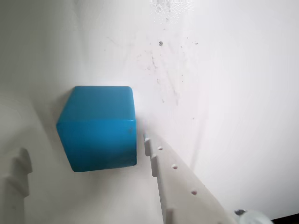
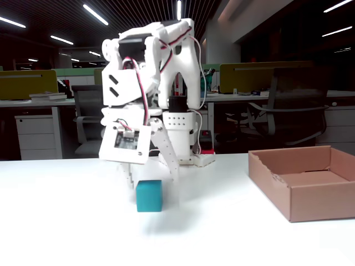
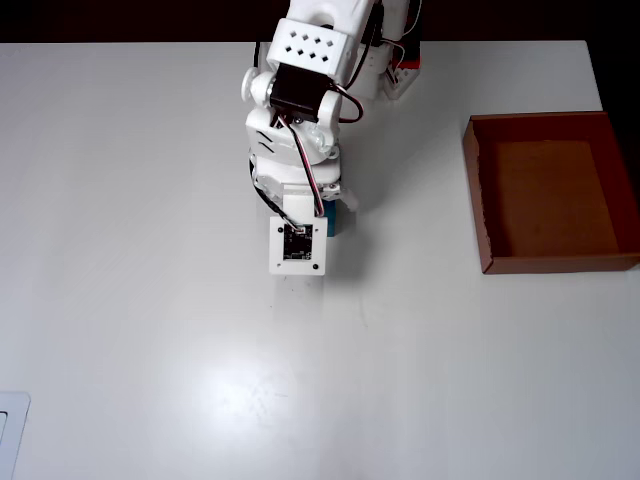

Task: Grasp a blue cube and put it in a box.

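The blue cube (image 1: 98, 128) rests on the white table, left of the middle of the wrist view. My gripper (image 1: 84, 147) is open and lowered around it, with one white finger (image 1: 18, 172) to its left and the other finger (image 1: 173, 182) just off its right edge. In the fixed view the cube (image 2: 149, 195) sits on the table between the finger tips of the gripper (image 2: 151, 178). From overhead only a sliver of the cube (image 3: 328, 220) shows beside the wrist camera plate. The box (image 2: 299, 191) stands empty to the right, well apart from the arm, also seen overhead (image 3: 475, 190).
The arm's base (image 3: 345, 70) stands at the table's far edge. A white object (image 3: 10, 430) pokes in at the lower left corner overhead. Office desks and chairs fill the background of the fixed view.
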Controlling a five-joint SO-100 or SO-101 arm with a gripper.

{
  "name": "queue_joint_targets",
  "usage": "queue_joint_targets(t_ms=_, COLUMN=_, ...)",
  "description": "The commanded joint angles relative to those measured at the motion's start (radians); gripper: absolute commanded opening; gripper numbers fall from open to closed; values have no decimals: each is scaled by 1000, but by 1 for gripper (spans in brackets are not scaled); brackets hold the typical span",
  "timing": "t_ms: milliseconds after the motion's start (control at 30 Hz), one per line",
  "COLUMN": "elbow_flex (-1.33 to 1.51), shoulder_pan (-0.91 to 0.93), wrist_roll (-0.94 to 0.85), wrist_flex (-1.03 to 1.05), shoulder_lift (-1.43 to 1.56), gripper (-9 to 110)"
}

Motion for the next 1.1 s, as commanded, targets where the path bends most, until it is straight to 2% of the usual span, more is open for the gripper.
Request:
queue_joint_targets(t_ms=0, elbow_flex=-2, shoulder_pan=-26, wrist_roll=11, wrist_flex=-38, shoulder_lift=12, gripper=30)
queue_joint_targets(t_ms=367, elbow_flex=29, shoulder_pan=-49, wrist_roll=32, wrist_flex=-57, shoulder_lift=6, gripper=22)
queue_joint_targets(t_ms=1067, elbow_flex=43, shoulder_pan=-38, wrist_roll=57, wrist_flex=-89, shoulder_lift=9, gripper=14)
